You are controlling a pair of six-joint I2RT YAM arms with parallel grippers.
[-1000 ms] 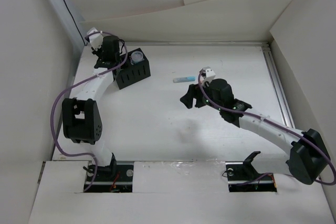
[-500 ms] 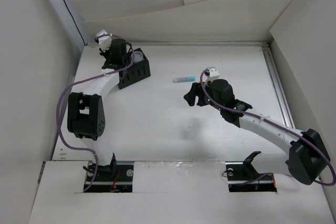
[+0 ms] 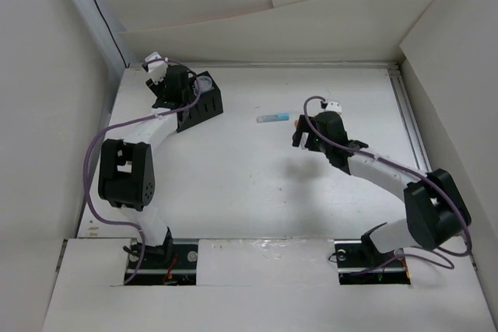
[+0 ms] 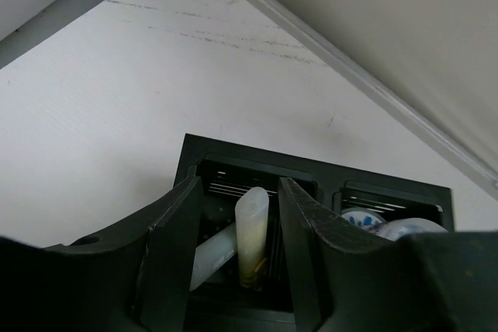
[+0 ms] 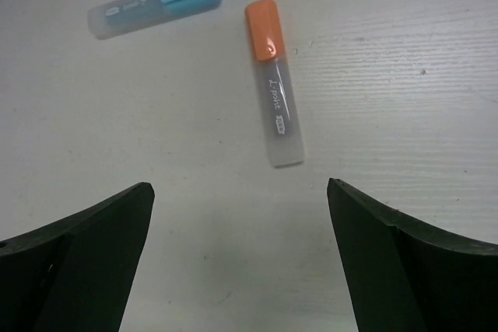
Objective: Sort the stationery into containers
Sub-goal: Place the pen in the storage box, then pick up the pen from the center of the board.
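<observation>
**Two markers out, two sticks in the box**

The black box (image 4: pixel 311 172) sits near the far left corner of the bench (image 5: pixel 405 75), close to the wall. In one slot are an upright stick (image 4: pixel 251 223) and a leaning stick (image 4: pixel 214 250). Two round white things are in the next slot. The left hand (image 4: pixel 240 192) is a little open around the upright stick, not squeezing it. The right hand (image 5: pixel 237 188) is wide open and holds nothing. It hangs over one blue marker (image 5: pixel 156 4) and one orange marker (image 5: pixel 274 83), which lie apart. Since a second ago the right hand swung right, and the left hand slid over the box.
</observation>
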